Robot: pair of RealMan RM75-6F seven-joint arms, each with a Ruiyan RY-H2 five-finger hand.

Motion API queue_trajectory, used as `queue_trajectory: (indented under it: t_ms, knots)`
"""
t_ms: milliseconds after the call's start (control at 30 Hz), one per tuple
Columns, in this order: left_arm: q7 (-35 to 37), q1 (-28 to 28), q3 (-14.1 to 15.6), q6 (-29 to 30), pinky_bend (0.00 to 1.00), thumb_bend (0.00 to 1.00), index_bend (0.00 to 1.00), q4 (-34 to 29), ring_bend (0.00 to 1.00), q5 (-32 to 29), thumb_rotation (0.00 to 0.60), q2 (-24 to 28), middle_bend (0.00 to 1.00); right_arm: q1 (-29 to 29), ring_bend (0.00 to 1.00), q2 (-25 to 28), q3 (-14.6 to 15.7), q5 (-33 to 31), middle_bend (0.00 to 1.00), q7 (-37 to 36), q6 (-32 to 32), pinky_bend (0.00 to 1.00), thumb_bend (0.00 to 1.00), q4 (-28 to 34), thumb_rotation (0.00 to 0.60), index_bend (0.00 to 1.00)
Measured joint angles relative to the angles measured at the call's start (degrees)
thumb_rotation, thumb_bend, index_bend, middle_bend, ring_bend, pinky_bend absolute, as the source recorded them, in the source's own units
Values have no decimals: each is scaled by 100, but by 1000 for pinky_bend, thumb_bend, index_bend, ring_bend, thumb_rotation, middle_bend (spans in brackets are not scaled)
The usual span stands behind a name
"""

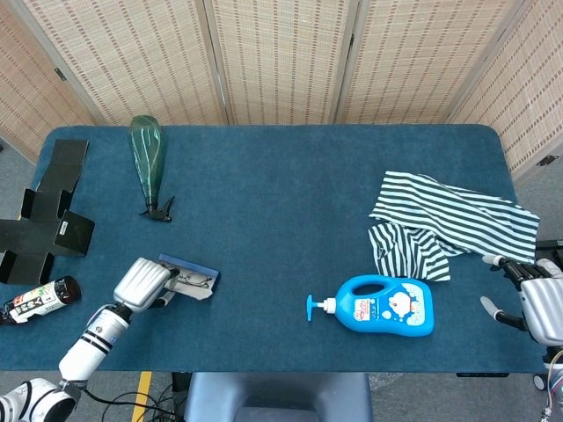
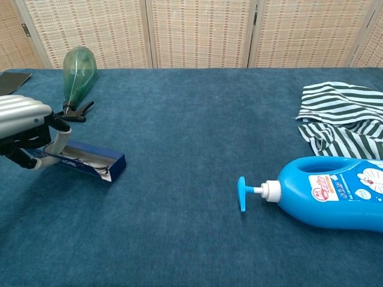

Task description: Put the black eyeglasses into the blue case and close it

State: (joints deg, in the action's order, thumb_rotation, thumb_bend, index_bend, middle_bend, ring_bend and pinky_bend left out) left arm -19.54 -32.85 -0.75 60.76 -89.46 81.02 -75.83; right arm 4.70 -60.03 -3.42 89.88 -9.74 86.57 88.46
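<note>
- Currently the left hand (image 1: 143,281) grips the near end of the blue case (image 1: 187,277), fingers curled over its left end; a grip there leaves the open tray and its contents uncovered.
- Black eyeglasses (image 1: 197,280) lie inside the case, visible from the head view; the chest view also looks into the open tray, so the frames are visible there.
- Case is held slightly above the table (image 1: 290,202), near the front-left edge, lid not yet closed. Judgement: insertion done, closing remains.
- Right hand (image 1: 537,303) rests off the table's right edge, fingers apart, holding nothing.
- Farther out: green spray bottle (image 1: 148,160) behind the case, blue pump bottle (image 1: 384,306) and striped cloth (image 1: 444,224) well apart to the right.
</note>
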Motion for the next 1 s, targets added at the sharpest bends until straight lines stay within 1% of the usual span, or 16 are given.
queue_trajectory:
  t_ms: [133,300,433,600,700,800,833,900,933,1000]
  knots:
    - [-467,-203,-109,-190,1000,469,621,0,968,-54,600,-48,987,4,452,-4,21,4,388,-25,-24,391,238,-34,600,263]
    - [-801,-522,-304,-563,1000,469,619,133,967,-289,600,-186,987,-22,452,-6,32,8,389,-56,21,391,238,-55,600,263]
    - [-1094,-748,-445,-828,1000,469,616,341,966,-611,600,-342,987,-48,452,-4,45,6,389,-57,50,391,238,-57,600,262]
    - [-1373,-947,-560,-1071,1000,469,586,638,963,-1071,600,-537,987,-76,452,-1,55,-16,388,-58,66,391,238,-57,600,263]
    - [-1511,-1050,-604,-1192,1000,468,508,844,962,-1363,600,-663,986,-89,452,6,54,-31,389,-61,80,391,238,-58,600,262]
    - [-1656,-1123,-617,-1256,1000,461,340,1017,961,-1599,600,-768,985,-90,452,11,54,-43,389,-58,67,391,238,-60,600,263]
    - [-1726,-1141,-615,-1267,1000,449,264,1044,960,-1690,600,-789,984,-86,452,11,53,-44,389,-57,61,391,238,-60,600,263]
    - [-1841,-1161,-610,-1272,999,420,190,1048,958,-1841,600,-800,981,-79,452,6,49,-48,389,-59,51,391,238,-61,600,263]
    - [-1922,-1171,-607,-1261,997,403,167,1025,956,-1945,600,-795,979,-74,452,3,48,-47,389,-60,45,391,238,-61,600,263]
    - [-2012,-1175,-604,-1230,994,401,155,934,955,-2067,600,-757,977,-68,452,-1,45,-46,389,-54,39,391,238,-62,600,263]
